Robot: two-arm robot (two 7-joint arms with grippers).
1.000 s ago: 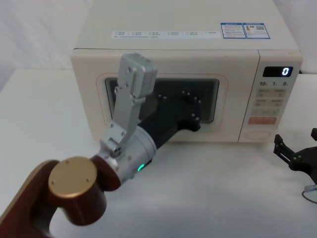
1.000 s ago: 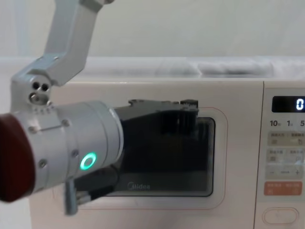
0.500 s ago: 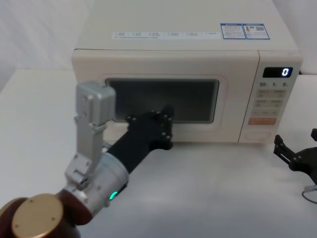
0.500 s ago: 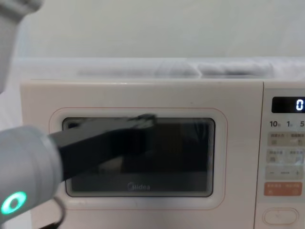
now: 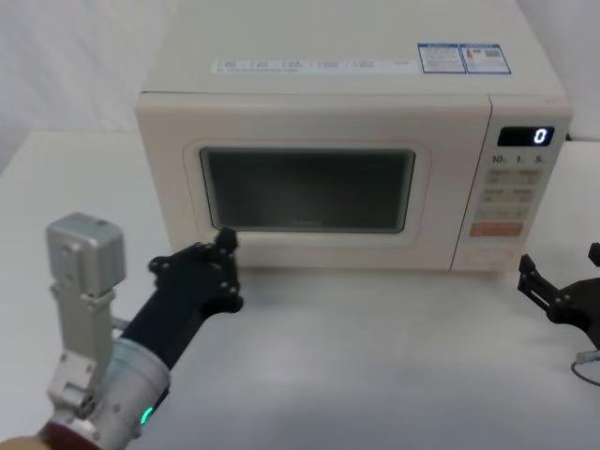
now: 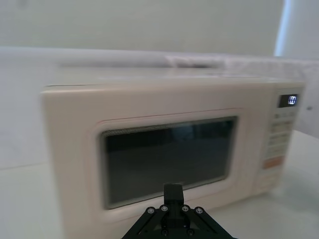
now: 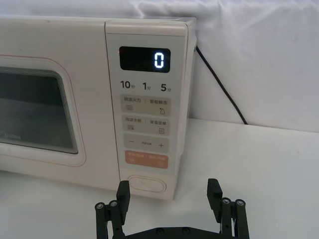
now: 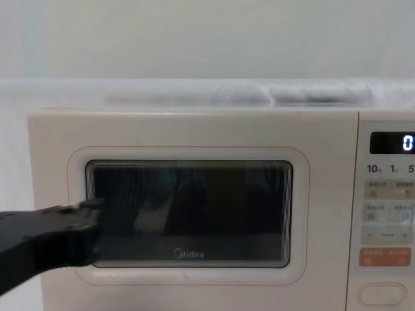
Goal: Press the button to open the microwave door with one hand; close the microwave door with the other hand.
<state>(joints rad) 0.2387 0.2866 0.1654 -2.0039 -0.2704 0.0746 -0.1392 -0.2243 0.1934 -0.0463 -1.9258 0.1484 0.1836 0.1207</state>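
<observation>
Microwave door (image 5: 178, 197) — cream, dark window, thin pink outline, grey logo. Button (image 7: 146, 184) cream with thin oval outline; orange key (image 7: 146, 160) above it. Both grippers (image 5: 214, 272) (image 7: 169, 211) black — display digit (image 7: 158, 60) white.

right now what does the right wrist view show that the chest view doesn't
Only the right wrist view: the right gripper with its fingers spread apart, low in front of the button, the dark cable running down behind the microwave, and the white table beside it.

Only the chest view: the left gripper coming in from the lower left across the lower left corner of the window, plus the whole microwave door, shut, with its grey logo.

Both: the control panel with the lit 0, the orange key and the button.
</observation>
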